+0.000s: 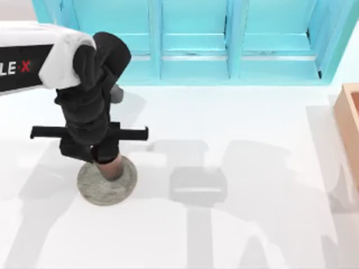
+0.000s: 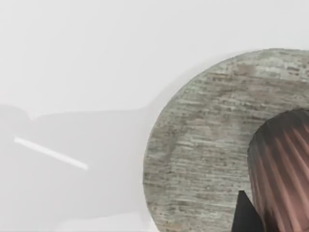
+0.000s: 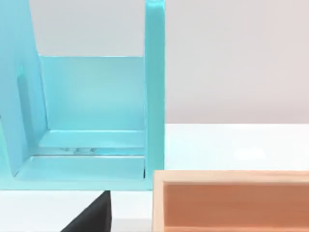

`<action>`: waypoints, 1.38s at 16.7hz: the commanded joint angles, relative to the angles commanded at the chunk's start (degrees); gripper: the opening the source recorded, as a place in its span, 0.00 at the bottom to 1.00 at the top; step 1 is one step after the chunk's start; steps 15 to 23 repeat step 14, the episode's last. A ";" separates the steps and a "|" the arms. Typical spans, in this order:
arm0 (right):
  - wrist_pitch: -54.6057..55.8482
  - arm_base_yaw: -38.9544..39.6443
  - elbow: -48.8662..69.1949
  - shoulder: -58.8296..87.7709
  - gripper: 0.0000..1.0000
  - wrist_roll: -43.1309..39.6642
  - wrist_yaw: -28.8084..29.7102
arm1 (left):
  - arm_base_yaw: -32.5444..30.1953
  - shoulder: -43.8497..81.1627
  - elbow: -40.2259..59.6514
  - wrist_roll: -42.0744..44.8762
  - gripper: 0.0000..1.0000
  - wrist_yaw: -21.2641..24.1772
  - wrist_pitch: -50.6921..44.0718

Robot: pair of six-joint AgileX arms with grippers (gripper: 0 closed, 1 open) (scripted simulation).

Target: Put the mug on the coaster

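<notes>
Top view, left arm: the black left gripper (image 1: 109, 159) hangs straight down over the flat round grey coaster with a mottled stone-like face (image 1: 91, 185), at the table's left side.
Top view, mug: the small copper-toned, reddish-brown ribbed cylindrical mug (image 1: 114, 167) stands upright inside the coaster's rim, a little toward its far right part; the white tabletop (image 1: 252, 224) spreads around it.
Top view, jaws: the fingers run down around the mug's upper part and look clamped on it (the wrist hides the contact itself, so this is a judgement).
Top view, surroundings: a turquoise panelled cabinet (image 1: 224, 39) along the back, a tan wooden box (image 1: 349, 120) at the right edge.
Left wrist view: the ribbed mug wall (image 2: 282, 169) rises from the stone disc (image 2: 203, 145), with a dark fingertip (image 2: 246, 215) beside it.
Right wrist view: the turquoise cabinet (image 3: 96, 121) and wooden box (image 3: 231, 200) lie ahead, with a dark finger tip low in the frame; whether those jaws are apart or together cannot be told.
Right arm: parked off to the right.
Handling: the mug seems rigid and light; its ribs should give grip, so hold the sides near the rim.
Stage: mug looks set down, release due.
</notes>
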 joint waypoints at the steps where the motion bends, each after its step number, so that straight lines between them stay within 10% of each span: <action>1: 0.00 0.00 0.00 0.00 1.00 0.00 0.00 | 0.00 0.00 0.00 0.00 0.45 0.00 0.00; 8: 0.00 0.00 0.00 0.00 1.00 0.00 0.00 | 0.00 0.00 0.00 0.00 0.98 0.00 0.00; 23: 0.00 0.00 0.00 0.00 1.00 0.00 0.00 | 0.00 0.00 0.00 0.00 1.00 0.00 0.00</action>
